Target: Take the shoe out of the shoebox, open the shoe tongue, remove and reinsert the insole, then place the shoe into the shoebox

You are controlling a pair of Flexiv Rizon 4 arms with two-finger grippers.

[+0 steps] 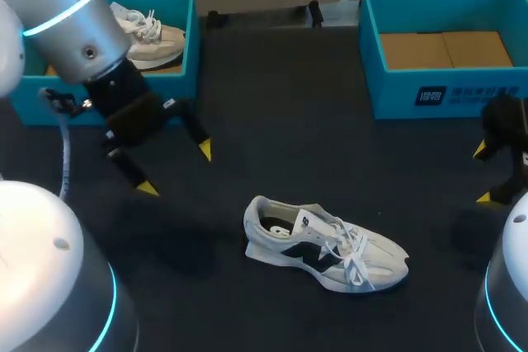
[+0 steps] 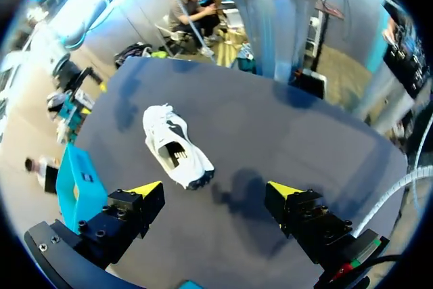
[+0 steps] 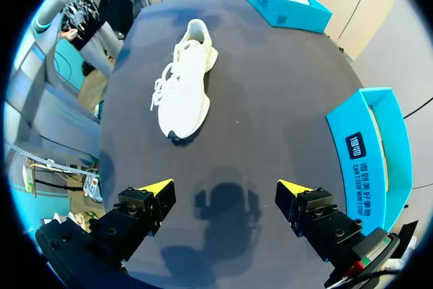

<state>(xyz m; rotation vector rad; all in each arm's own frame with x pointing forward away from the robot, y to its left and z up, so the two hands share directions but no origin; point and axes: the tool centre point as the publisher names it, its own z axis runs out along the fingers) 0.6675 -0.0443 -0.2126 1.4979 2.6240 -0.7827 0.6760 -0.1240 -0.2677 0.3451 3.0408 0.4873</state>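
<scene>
A white and grey shoe (image 1: 326, 246) with a black side mark and white laces lies on the dark table, heel to the left, toe to the right. It shows ahead of the left gripper (image 2: 215, 189) as shoe (image 2: 176, 146) and ahead of the right gripper (image 3: 228, 187) as shoe (image 3: 185, 89). My left gripper (image 1: 176, 169) hangs open above the table in front of the left shoebox (image 1: 185, 80), empty. My right gripper (image 1: 482, 174) stands open at the right edge, below the right shoebox (image 1: 437, 92), empty. A second shoe (image 1: 153, 37) lies in the left shoebox.
The right blue shoebox holds only brown cardboard (image 1: 445, 49) on its floor. In the right wrist view that box (image 3: 372, 150) is beside the gripper and the left box (image 3: 287, 6) lies far ahead. Bare dark tabletop surrounds the shoe.
</scene>
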